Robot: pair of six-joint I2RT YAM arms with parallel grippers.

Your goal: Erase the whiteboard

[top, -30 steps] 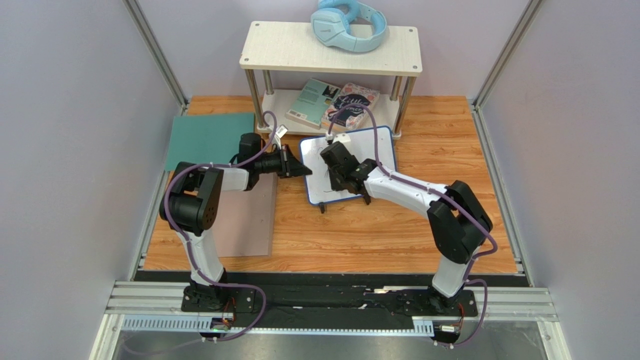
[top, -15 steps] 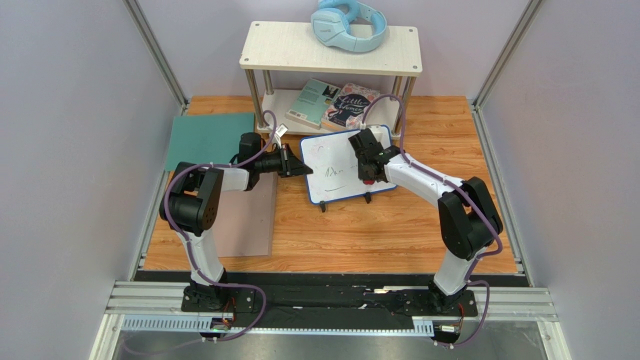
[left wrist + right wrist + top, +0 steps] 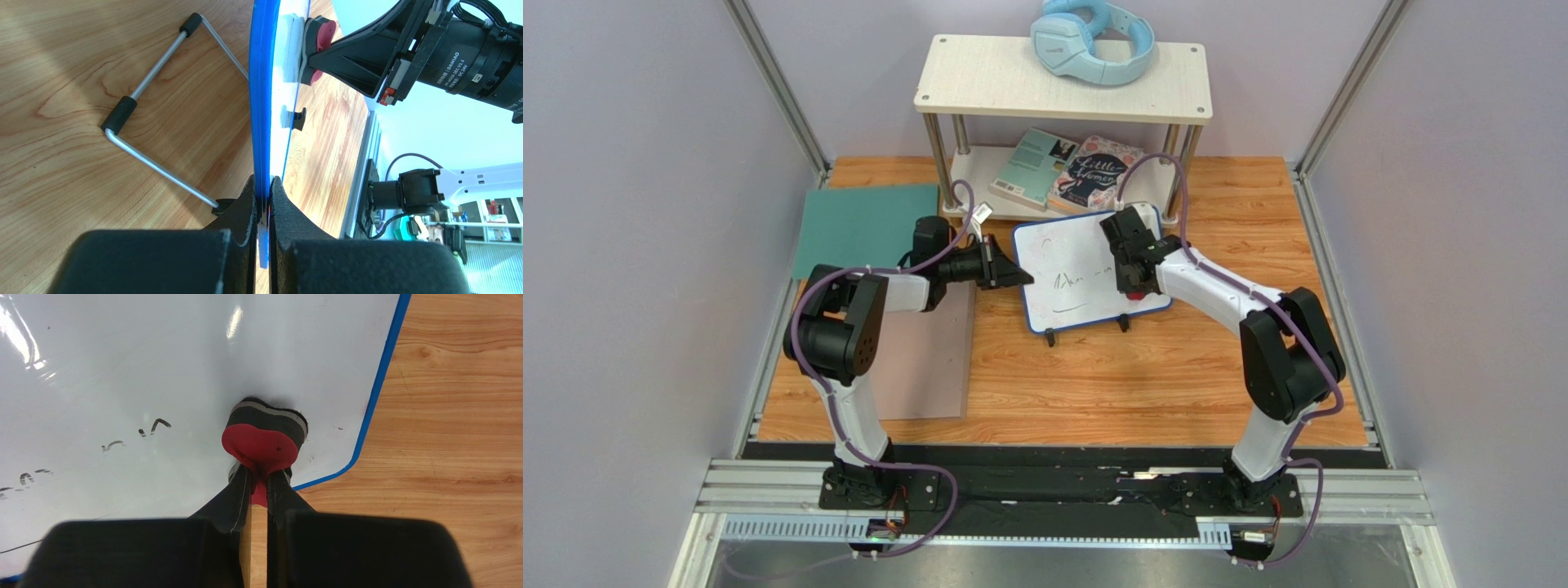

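One eraser [image 3: 264, 436] on whiteboard [image 3: 153, 361], left claw [image 3: 263, 187] pinching

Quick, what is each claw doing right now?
Left gripper: closed on the whiteboard's edge.
Right gripper: closed on a red eraser pressed to the whiteboard.

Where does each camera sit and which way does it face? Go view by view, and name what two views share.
Top external: above and behind the arms, looking down on the table; the left arm and right arm show, bases included.
Left wrist: on the left arm, looking along its own jaws, shut on the blue edge of the whiteboard.
Right wrist: on the right arm, looking down on the board's white face; its jaws grip the red eraser.
Shared: both wrist views show the eraser against the whiteboard.
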